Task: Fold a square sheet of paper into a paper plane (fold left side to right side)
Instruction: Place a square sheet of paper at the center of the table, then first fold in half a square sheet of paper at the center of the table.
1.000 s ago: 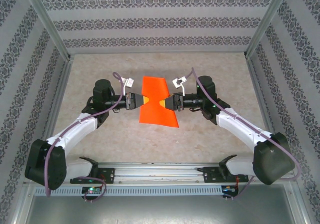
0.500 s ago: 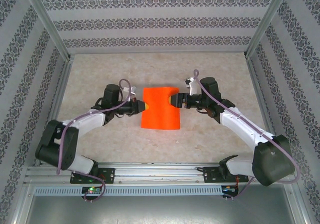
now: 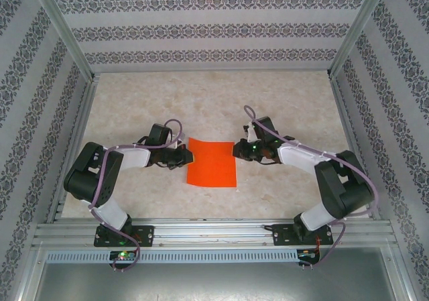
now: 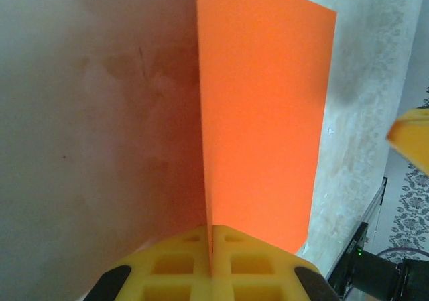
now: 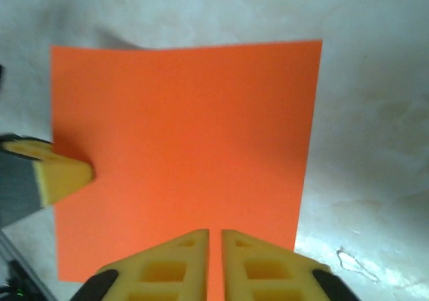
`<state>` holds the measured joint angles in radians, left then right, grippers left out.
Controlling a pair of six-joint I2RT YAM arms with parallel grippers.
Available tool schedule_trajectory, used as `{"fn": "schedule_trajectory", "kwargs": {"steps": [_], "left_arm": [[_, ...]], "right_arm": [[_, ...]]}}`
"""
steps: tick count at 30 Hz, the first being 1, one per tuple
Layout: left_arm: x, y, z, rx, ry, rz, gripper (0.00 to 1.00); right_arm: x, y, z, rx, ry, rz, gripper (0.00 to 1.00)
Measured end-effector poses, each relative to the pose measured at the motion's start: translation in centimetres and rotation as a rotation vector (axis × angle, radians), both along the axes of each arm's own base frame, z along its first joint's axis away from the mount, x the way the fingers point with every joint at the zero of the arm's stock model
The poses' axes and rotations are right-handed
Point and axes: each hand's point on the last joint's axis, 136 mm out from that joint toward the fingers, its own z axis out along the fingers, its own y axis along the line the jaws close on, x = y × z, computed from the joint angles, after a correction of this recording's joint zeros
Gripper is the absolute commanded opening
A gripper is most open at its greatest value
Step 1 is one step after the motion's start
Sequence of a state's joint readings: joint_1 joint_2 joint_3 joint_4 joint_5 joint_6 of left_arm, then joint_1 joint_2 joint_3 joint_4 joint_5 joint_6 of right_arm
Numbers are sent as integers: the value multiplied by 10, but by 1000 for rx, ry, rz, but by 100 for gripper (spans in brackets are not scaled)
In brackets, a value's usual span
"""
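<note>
Left gripper (image 3: 186, 157) clamps left edge of square sheet of paper (image 3: 212, 161); right gripper (image 3: 236, 149) closing at right edge. Risk: uneven pull may skew fold.

Bright orange paper (image 3: 212, 162), yellow fingers (image 5: 181, 261), beige marbled table (image 3: 288, 106)

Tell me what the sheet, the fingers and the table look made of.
Sheet: thin matte paper, plain orange, with crisp straight edges.
Fingers: likely moulded yellow plastic or rubber, matte, with square hollow cells.
Table: smooth beige marble-look surface, faintly glossy; whether it is stone or laminate, I cannot tell.
</note>
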<state>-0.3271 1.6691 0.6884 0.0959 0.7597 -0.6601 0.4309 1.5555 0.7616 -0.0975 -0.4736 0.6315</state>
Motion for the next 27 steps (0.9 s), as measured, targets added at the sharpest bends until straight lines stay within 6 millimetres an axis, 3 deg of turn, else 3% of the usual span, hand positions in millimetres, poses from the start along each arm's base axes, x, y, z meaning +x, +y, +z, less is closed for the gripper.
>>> {"fn": "schedule_trajectory", "kwargs": {"steps": [4, 10, 17, 21, 27], "left_arm": [[-2, 2, -3, 14, 11, 3, 1], [-5, 3, -5, 23, 31, 4, 6], [-7, -3, -1, 12, 30, -12, 30], [-7, -9, 10, -9, 18, -14, 43], [1, -23, 42, -57, -45, -30, 55]], "right_arm": [[-8, 0, -25, -35, 80, -10, 0], [-11, -4, -42, -75, 122, -18, 0], [-10, -4, -43, -87, 125, -15, 0], [-9, -3, -43, -90, 124, -11, 0], [-7, -2, -43, -102, 112, 2, 0]]}}
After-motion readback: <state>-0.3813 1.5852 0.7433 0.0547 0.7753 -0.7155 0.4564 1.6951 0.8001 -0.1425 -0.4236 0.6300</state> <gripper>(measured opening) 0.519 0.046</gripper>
